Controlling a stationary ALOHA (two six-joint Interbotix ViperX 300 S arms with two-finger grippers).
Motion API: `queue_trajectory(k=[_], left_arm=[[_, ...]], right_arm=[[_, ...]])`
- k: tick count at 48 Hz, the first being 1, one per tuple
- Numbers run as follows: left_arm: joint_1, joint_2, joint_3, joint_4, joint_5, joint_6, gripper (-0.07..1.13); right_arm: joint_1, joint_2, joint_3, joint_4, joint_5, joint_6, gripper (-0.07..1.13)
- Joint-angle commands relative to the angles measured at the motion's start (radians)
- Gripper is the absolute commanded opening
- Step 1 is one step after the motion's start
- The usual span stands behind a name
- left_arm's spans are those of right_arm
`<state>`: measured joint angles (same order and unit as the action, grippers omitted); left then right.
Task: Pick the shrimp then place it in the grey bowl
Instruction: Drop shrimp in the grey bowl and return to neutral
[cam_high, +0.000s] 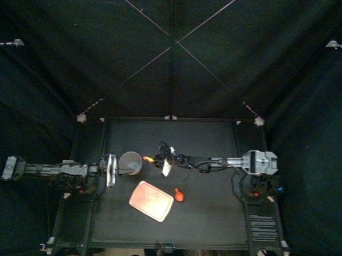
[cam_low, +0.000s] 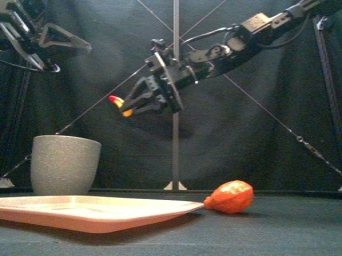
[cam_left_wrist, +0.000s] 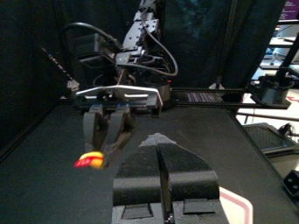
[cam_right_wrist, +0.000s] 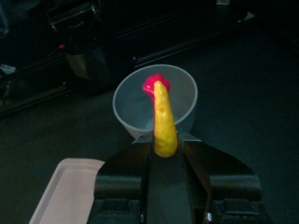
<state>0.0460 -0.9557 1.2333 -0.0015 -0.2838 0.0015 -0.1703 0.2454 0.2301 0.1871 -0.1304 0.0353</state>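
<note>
1. The step in hand is the carry. The right gripper (cam_low: 142, 99) is clamped on the shrimp (cam_low: 123, 106) and holds it in the air, well clear of the worktop (cam_low: 283, 228).
2. The grey bowl (cam_low: 64, 165) stands ahead of that gripper's tips and lower down. In the right wrist view its open mouth lies just past the shrimp's far end.
3. Judged from this, the next move is a short advance until the shrimp hangs over the bowl's mouth. The jaws then part to drop it in.
4. The shrimp's long axis runs straight out from between the jaws, in line with the gripper. Its red end leads toward the bowl and its yellow body is pinched at the tips.
5. The left gripper (cam_left_wrist: 162, 154) rests beyond the bowl with its jaws together, holding nothing.
</note>
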Motion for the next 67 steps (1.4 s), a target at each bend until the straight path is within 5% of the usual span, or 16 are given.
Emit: queue_trajectory(k=[1, 17, 31, 41, 67], left_arm=[[-0.003, 0.003, -0.017, 0.003, -0.011, 0.002, 0.08], [-0.005, 0.003, -0.017, 0.005, -0.011, 0.002, 0.08], [-0.005, 0.003, -0.015, 0.005, -0.011, 0.002, 0.08], [-0.005, 0.003, -0.014, 0.005, -0.011, 0.002, 0.08], [-0.005, 0.003, -0.005, 0.005, -0.011, 0.002, 0.08]], right_arm=[[0.005, 0.054, -0.140, -0.005, -0.006, 0.000, 0.60], [0.009, 0.186, -0.331, -0.011, 0.103, -0.002, 0.70], [0.012, 0.199, -0.350, -0.037, 0.104, 0.003, 0.92], [0.014, 0.189, -0.339, -0.040, 0.103, 0.000, 0.93], [0.020, -0.084, 0.081, -0.052, -0.160, -0.002, 0.93]])
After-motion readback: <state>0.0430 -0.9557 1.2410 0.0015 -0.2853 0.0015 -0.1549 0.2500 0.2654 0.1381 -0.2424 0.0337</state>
